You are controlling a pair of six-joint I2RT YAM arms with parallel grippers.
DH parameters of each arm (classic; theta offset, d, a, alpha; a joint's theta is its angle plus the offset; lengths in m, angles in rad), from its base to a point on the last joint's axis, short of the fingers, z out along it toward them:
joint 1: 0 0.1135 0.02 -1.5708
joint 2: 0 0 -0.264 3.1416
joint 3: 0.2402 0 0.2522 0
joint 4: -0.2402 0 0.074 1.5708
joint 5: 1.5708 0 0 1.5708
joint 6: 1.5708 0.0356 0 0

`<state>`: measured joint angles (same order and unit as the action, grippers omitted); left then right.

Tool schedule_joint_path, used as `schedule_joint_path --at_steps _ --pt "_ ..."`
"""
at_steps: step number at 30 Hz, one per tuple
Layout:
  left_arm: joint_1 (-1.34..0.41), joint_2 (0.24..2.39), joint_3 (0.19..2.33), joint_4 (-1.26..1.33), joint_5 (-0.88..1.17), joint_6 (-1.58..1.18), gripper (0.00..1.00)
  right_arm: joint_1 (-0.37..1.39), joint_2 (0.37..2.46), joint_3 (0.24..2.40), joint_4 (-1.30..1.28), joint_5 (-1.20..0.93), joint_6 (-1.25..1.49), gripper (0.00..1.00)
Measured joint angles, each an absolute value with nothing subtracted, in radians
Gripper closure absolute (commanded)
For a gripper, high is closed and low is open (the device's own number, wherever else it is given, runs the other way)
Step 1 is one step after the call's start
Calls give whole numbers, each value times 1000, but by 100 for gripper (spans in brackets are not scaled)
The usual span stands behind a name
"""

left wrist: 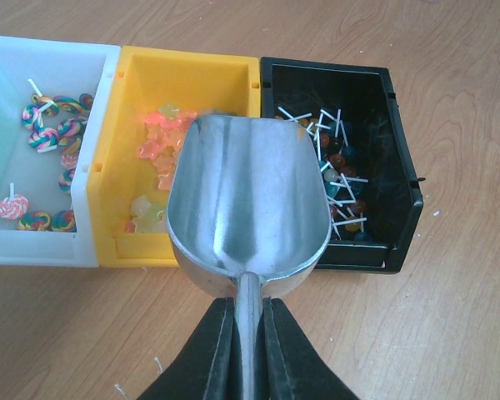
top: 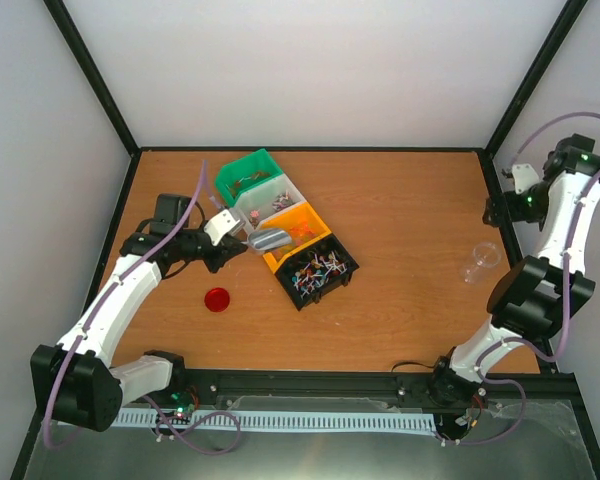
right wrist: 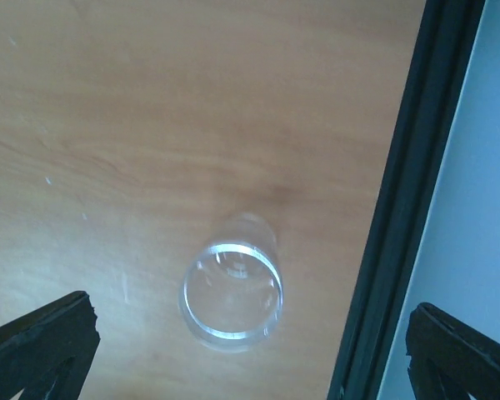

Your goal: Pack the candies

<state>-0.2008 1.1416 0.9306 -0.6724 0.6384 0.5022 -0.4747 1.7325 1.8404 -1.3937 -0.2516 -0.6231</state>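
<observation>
Candies point(left wrist: 342, 171) on white sticks fill the black bin point(left wrist: 404, 179) at the upper right of my left wrist view. More lie in the orange bin point(left wrist: 200, 79) at centre and the white bin point(left wrist: 33, 246) at left, and a green bin point(top: 248, 172) ends the row in the top view. My left fingers point(left wrist: 208, 358) clamp the handle of a metal scoop point(left wrist: 246, 208), its bowl above the orange and black bins. A red lid point(top: 217, 299) lies on the table point(top: 400, 220) below the row. At far right, my right fingers point(right wrist: 42, 342) stand wide apart over a clear cup point(right wrist: 232, 292).
</observation>
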Motion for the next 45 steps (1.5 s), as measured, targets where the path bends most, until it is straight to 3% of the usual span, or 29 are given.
schedule_joint_path --at_steps 15,23,36,45 --pt "-204 1142 929 -633 640 493 99 -481 1771 1631 -1435 -133 -597 0" --pt "-205 1142 929 -629 635 486 99 -445 1777 1518 -1332 -102 -571 10" --pt "-205 1142 929 -632 618 481 99 -342 1782 1440 -1211 -49 -563 38" --pt "-213 1150 931 -652 617 482 99 -199 1781 1443 -1198 -56 -542 42"
